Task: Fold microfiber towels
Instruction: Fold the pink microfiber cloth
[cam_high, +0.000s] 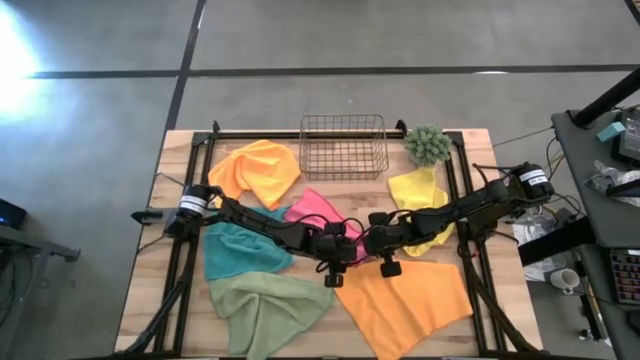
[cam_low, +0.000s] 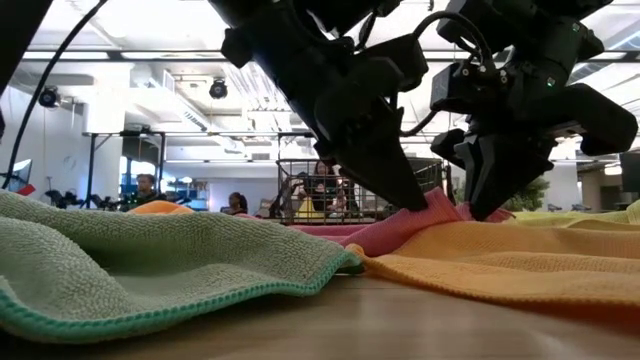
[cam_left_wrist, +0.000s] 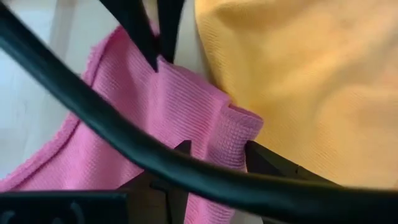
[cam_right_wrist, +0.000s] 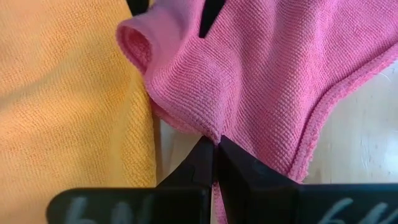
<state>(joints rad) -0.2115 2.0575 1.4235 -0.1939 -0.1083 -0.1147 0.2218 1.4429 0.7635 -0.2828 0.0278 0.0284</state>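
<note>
Two dark robot arms meet over the pink microfiber towel (cam_high: 322, 212) lying near the middle of the wooden slatted table (cam_high: 150, 262), just in front of the wire basket (cam_high: 344, 146). The left gripper (cam_left_wrist: 217, 152) has a raised fold of the pink cloth between partly parted fingers; the right gripper (cam_right_wrist: 214, 148), fingers pressed together, clamps the pink towel's edge. Around the pink towel lie an orange cloth (cam_high: 415, 300) touching it in front, a teal cloth (cam_high: 238, 252) and sage green cloth (cam_high: 265, 308) to its left-front, another orange cloth (cam_high: 256, 172) left of the basket, and a yellow cloth (cam_high: 420, 195) to its right.
</note>
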